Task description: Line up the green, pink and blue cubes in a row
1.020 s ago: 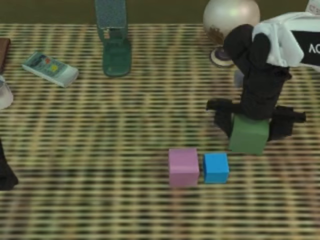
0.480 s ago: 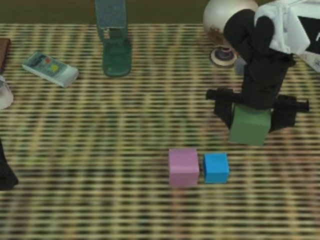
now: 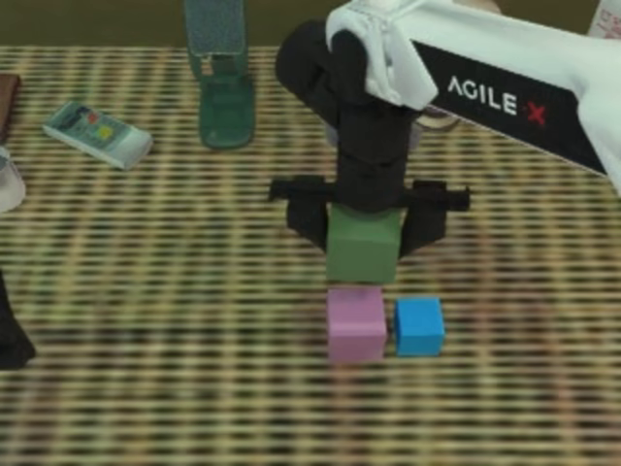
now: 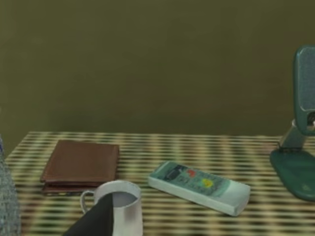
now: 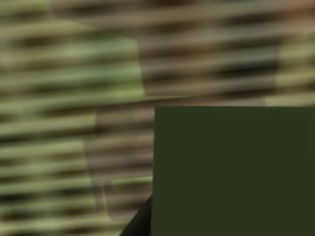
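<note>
While pink cube (image 3: 356, 323) and blue cube (image 3: 419, 325) sit side by side toward the worktop's near edge, our right gripper (image 3: 364, 225), clamping the green cube (image 3: 363, 247), has carried it leftward to just behind pink; placement remains. Left arm parked at left edge.

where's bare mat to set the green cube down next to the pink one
Bare mat lies to the left of the pink cube, out to the left gripper. Crowded to its right: the blue cube sits close. Right gripper holds the green cube just behind pink.

Green cube (image 5: 231, 172) close over striped tabletop (image 5: 74, 98)
</note>
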### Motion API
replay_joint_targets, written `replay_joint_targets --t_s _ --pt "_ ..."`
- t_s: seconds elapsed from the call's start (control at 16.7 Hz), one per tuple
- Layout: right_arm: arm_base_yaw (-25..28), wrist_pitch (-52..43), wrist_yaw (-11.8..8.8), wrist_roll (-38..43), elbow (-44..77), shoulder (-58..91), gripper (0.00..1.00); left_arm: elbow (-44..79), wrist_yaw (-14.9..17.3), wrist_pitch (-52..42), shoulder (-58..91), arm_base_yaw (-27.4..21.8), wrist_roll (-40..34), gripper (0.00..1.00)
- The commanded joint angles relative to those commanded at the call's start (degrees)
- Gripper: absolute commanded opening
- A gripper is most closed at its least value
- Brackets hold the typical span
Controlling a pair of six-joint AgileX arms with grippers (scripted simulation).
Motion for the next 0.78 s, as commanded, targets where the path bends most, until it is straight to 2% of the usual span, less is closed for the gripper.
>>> replay_joint_targets --t_s 0.24,0.42,0.78 --pt "8.54 -7.00 0.00 4.88 15.56 7.67 0.00 0.00 0.00 0.00 0.00 0.00 0.00 1.00" --pt "13.00 -10.28 0.09 7.34 22.94 11.11 0.00 0.00 0.00 0.00 0.00 0.00 0.00 1.00" --pt "14.14 -11.09 0.06 8.13 24.84 11.89 0.00 0.00 0.00 0.00 0.00 0.00 0.00 1.00"
